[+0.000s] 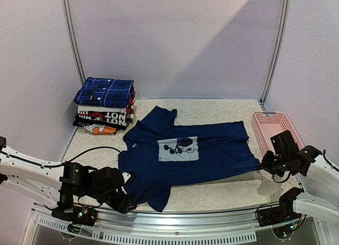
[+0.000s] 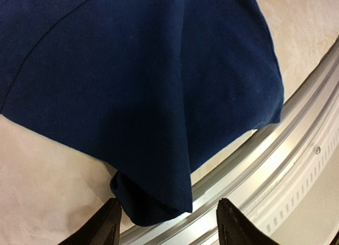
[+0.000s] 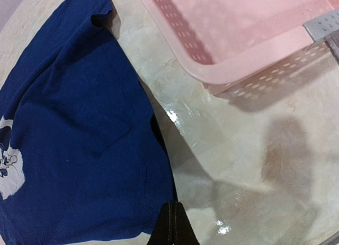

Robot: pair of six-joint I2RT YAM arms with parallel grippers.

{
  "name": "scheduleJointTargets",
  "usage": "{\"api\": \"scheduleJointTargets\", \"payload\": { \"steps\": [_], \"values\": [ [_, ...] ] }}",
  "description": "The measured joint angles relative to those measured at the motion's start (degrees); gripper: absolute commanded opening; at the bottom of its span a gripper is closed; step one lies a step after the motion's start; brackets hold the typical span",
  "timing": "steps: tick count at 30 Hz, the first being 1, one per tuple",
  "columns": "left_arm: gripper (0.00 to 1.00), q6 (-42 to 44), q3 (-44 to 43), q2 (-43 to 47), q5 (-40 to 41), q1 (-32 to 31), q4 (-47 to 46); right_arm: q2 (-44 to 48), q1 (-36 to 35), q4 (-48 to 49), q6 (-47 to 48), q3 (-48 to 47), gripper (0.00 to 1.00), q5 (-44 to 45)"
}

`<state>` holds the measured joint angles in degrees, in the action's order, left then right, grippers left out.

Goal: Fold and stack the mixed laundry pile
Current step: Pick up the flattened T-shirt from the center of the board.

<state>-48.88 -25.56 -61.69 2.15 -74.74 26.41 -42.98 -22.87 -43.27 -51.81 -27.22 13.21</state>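
**Navy T-shirt spread flat, a hand at each end**

The left hand point(image 1: 125, 202) sits at the lower left of the overhead view with its fingers apart. In its own camera, a folded corner of the navy T-shirt point(image 1: 180, 160) reaches in between them, nearer the left finger and not clamped. That corner lies over the metal rail point(image 2: 275, 165) at the edge of the surface point(image 1: 212, 110).

The right hand point(image 1: 265, 163), at the right of the overhead view, has its fingers pressed together right at the T-shirt's hem. I cannot tell whether any cloth is pinched.

The T-shirt lies spread across the middle of the surface, pale-blue print up, collar toward the left and hem toward the right. The pink basket point(image 1: 275, 129) stands just beside the hem end. The plaid shirt point(image 1: 105, 91) sits folded on top of a stack of folded clothes point(image 1: 103, 120) in the upper left.
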Motion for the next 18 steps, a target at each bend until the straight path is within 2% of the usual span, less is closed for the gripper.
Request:
{"api": "scheduleJointTargets", "payload": {
  "steps": [5, 10, 17, 18],
  "values": [
    [0.62, 0.3, 0.0, -0.7, 0.3, 0.0, 0.1, -0.3, 0.0, 0.1, 0.0, 0.0, 0.0, 0.0],
    [0.52, 1.3, 0.0, -2.6, 1.5, 0.0, 0.5, -0.4, 0.0, 0.4, 0.2, 0.0, 0.0, -0.1],
    [0.0, 4.0, -0.9, -6.6, 2.6, -0.3, -0.7, -0.7, 0.0, 0.9, 0.5, 0.0, 0.0, -0.2],
    [0.0, 3.7, -0.9, -6.8, 2.7, -0.3, -0.8, -0.9, 0.0, 1.0, 0.5, 0.0, 0.0, -0.2]
  ]
}}
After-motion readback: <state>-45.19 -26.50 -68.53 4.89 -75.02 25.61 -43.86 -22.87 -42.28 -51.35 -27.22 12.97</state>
